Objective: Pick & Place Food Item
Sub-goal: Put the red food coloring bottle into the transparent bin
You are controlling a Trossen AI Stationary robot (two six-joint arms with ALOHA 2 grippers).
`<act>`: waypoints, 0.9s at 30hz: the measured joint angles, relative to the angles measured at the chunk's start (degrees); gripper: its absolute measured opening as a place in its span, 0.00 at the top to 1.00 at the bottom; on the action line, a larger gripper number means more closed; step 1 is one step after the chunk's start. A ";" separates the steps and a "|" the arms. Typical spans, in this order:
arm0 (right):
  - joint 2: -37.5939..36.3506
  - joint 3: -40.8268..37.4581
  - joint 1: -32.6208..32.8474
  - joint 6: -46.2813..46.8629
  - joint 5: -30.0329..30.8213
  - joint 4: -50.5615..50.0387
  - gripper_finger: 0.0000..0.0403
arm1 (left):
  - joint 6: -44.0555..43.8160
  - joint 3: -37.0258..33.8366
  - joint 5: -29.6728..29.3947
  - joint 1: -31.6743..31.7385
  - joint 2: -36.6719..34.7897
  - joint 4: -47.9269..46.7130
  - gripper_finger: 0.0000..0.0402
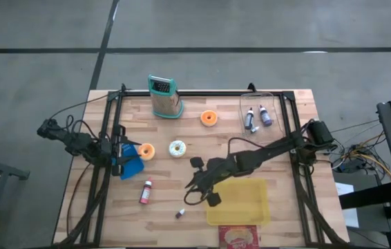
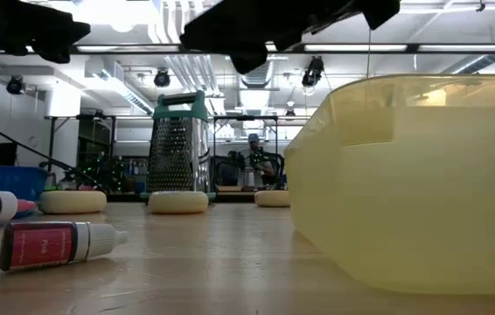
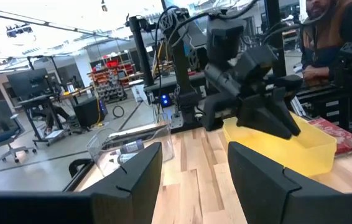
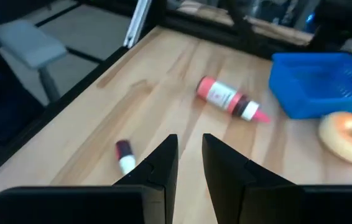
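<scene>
White doughnut (image 1: 177, 148) flat on the table (image 1: 285, 214), just beside the orange one (image 1: 146, 151), up and left of the yellow tray (image 1: 239, 202). Nothing lifted yet: approach step, judging by the layout. Right gripper (image 4: 189, 163) just left of the tray, fingers narrowly parted, empty. Left gripper (image 3: 194, 180) parked by the blue basket (image 1: 130, 161), parted, empty. Next: reach over the small bottle, widen fingers, descend.

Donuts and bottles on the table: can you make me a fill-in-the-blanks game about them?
1. The blue basket touches an ____ donut.
2. The cheese grater stands ____.
3. The two bottles in the clear container have ____ labels.
4. The yellow tub holds ____.

Missing words: orange; upright; blue; nothing
</scene>
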 joint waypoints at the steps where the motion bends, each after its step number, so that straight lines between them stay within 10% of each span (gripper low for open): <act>1: 0.75 0.36 0.05 0.02 -0.92 0.10 0.83 | 0.00 0.00 0.05 0.00 0.00 -0.14 0.53; 27: 19.11 12.22 1.63 2.80 -10.96 0.98 0.85 | 0.00 0.00 0.15 0.00 0.00 -0.89 0.53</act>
